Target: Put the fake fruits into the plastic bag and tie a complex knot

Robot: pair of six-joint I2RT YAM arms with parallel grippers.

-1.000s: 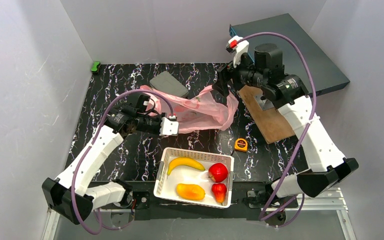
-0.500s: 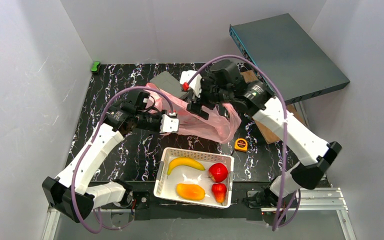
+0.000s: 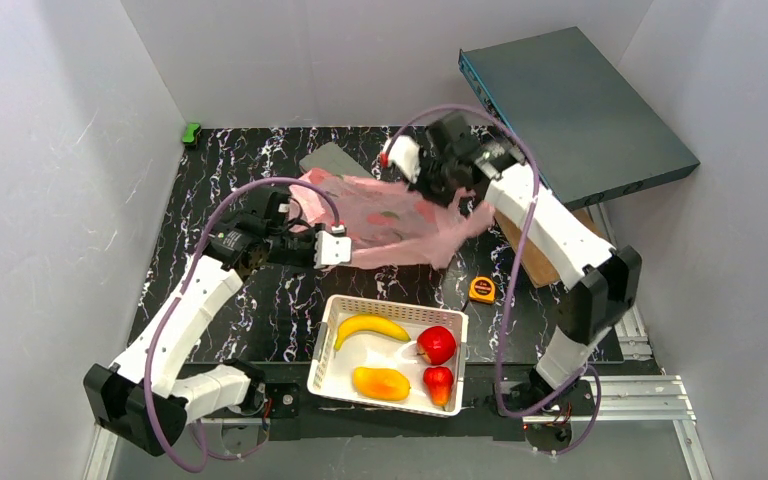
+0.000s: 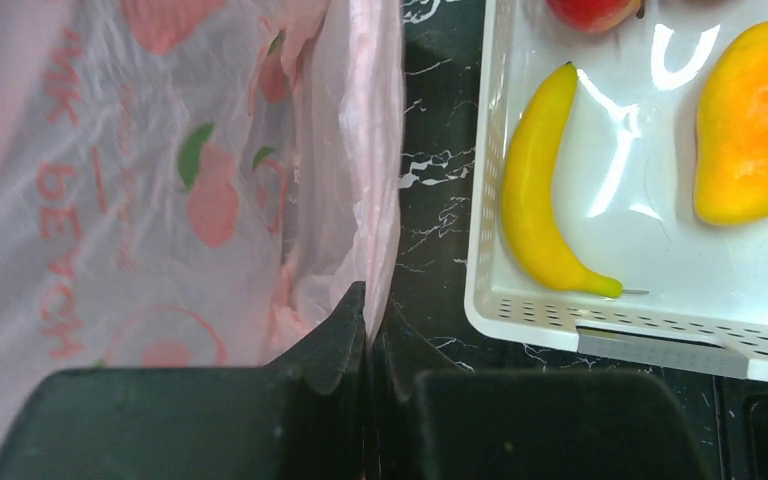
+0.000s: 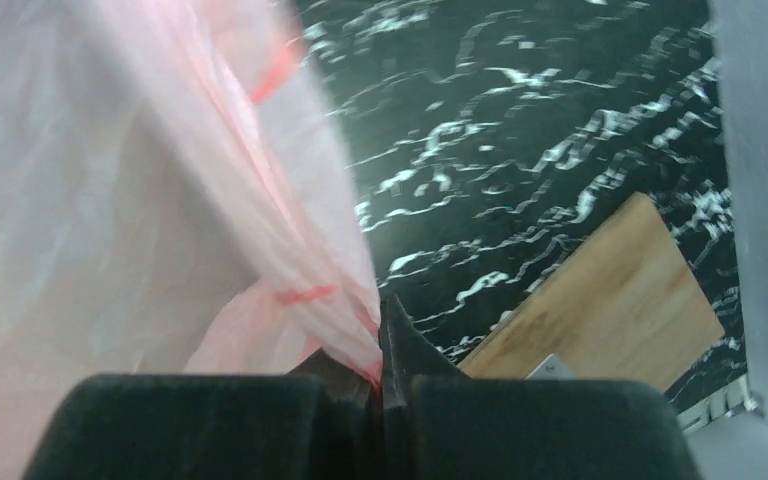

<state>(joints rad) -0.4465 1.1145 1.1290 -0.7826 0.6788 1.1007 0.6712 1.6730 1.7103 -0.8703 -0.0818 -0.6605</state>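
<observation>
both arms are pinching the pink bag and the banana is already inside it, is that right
Not quite. The banana is not in the pink bag; it lies in the white basket, as the top external view shows. Both arms' jaws do pinch the bag.

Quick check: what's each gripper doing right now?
Left gripper: closed, pinching the pink plastic bag at its edge.
Right gripper: closed, pinching the same bag's film.

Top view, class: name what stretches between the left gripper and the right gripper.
The pink plastic bag, pinched at one edge by the left gripper and at the other by the right gripper; the top view shows it.
</observation>
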